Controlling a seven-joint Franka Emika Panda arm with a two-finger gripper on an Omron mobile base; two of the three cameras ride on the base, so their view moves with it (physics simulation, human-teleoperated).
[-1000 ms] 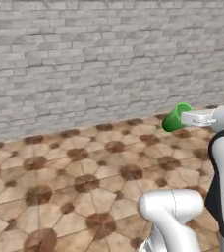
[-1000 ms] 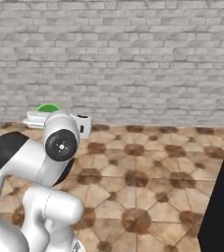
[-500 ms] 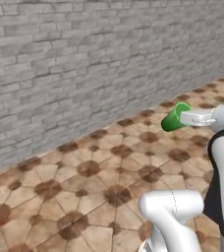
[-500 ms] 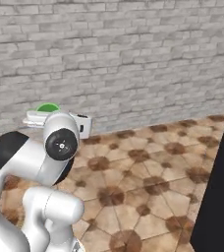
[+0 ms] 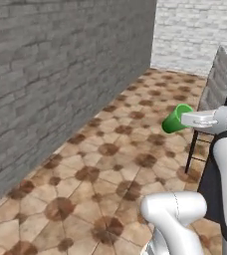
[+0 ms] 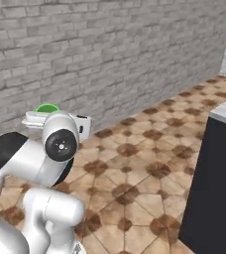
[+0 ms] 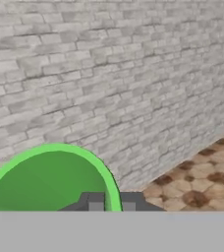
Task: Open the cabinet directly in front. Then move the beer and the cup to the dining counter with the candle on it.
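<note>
- Far left: grey brick wall [image 5: 60,74], rough courses w/ pale mortar; terracotta tile floor [image 5: 110,169] w/ dark rosettes, glossy.
- Cup [image 5: 175,118]: bright-green, smooth, tapered, held tilted mid-air, opening up, right of centre; gripper [image 7: 111,203] fingers pinch its rim, one tip inside, one outside.
- Step looks like carrying cup to dining counter: keep wrist steady, grip firm, rim pinch can slip.
- Right, near: dark-based counter [image 6: 214,178], pale top.
</note>
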